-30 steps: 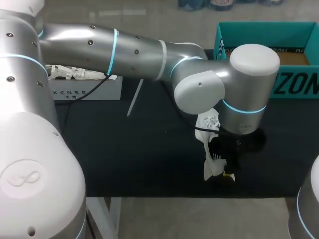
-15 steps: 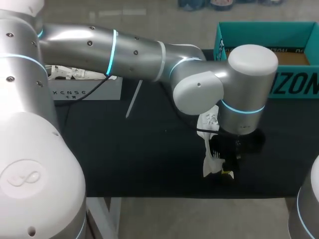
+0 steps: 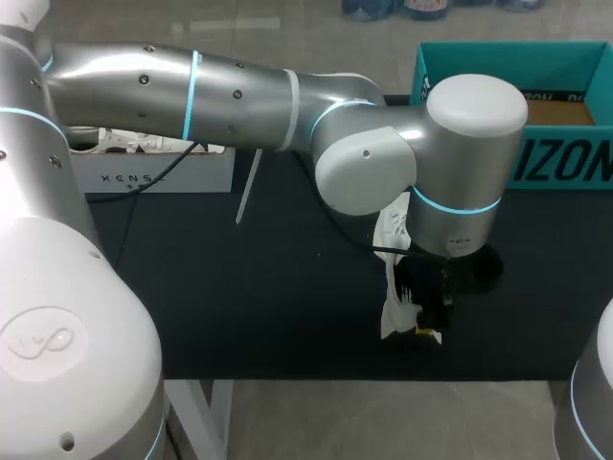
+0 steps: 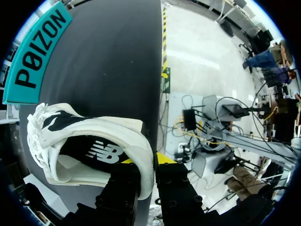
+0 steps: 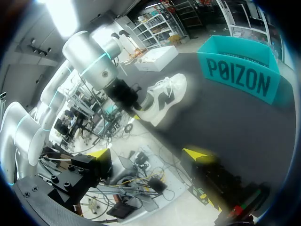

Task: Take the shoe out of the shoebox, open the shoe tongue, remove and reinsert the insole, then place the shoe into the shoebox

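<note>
At the far left edge of the black counter point(image 3: 239, 287) sits a white box point(image 3: 158, 172) with crumpled white material on top, and a thin white strip point(image 3: 247, 187) hangs from the left arm just beside it. From there a broad band of dark counter runs rightward to the shoe point(image 3: 393, 278), so box and shoe are well apart. The left arm point(image 3: 239, 91) comes in from the left and stretches across past the middle, its wrist turned down over the shoe close to the counter's near edge, toward the right. The left hand point(image 4: 148, 162) is clenched on the shoe's heel, the heel wall pinched between its two black fingers point(image 4: 171, 186), one inside the collar and one outside. The shoe's long axis runs from the near edge toward the far edge, heel nearest the near edge and toe aimed away toward the teal shoebox point(image 3: 565, 168). I cannot tell whether its sole touches the counter. It is a white sneaker with black side panels, a white logo on the black, white laces bunched at the front and a pale lining showing in the opening. The shoebox stands open-topped at the far right corner, apart from the shoe. The right arm point(image 3: 589, 402) shows at the near right corner; the right hand point(image 5: 150, 155) hangs off the near edge, released, its yellow tips spread wide.
</note>
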Controlling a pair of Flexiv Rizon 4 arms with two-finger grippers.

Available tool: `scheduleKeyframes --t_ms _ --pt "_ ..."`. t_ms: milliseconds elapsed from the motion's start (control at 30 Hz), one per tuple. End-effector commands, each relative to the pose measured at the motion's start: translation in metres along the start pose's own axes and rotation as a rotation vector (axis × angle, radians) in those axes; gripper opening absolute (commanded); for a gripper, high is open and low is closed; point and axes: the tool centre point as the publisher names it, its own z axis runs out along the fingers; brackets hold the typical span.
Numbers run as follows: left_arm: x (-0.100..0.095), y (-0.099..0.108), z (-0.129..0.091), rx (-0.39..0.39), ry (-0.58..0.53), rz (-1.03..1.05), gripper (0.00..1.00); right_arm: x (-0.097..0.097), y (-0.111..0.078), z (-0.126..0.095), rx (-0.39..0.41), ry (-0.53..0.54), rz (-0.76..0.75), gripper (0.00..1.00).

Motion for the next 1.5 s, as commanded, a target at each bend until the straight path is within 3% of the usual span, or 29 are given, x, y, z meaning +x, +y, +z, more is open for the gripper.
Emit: scheduleKeyframes --t_ms 33,167,433,500,633,800,867,1500 --pt "0.003 0.045 -0.034 0.033 -0.02 0.058 0.0 0.008 -0.005 0.001 -0.009 -0.271 0.0 1.0" --pt "0.004 0.077 -0.052 0.055 -0.021 0.115 0.0 0.008 -0.005 0.001 -0.009 -0.271 0.0 1.0" --pt "-0.009 0.132 -0.067 -0.041 -0.066 0.212 0.0 0.008 -0.005 0.001 -0.009 -0.271 0.0 1.0" --pt "-0.011 0.142 -0.068 -0.113 -0.108 0.225 0.0 0.008 -0.005 0.001 -0.009 -0.271 0.0 1.0" --pt "-0.018 0.154 -0.066 -0.165 -0.118 0.286 0.0 0.008 -0.005 0.001 -0.009 -0.271 0.0 1.0" --pt "-0.027 0.17 -0.063 -0.185 -0.136 0.304 0.0 0.008 -0.005 0.001 -0.009 -0.271 0.0 1.0" --pt "-0.033 0.18 -0.064 -0.143 -0.146 0.287 0.0 0.008 -0.005 0.001 -0.009 -0.271 0.0 1.0" --pt "-0.033 0.18 -0.064 -0.143 -0.146 0.287 0.0 0.008 -0.005 0.001 -0.009 -0.271 0.0 1.0"
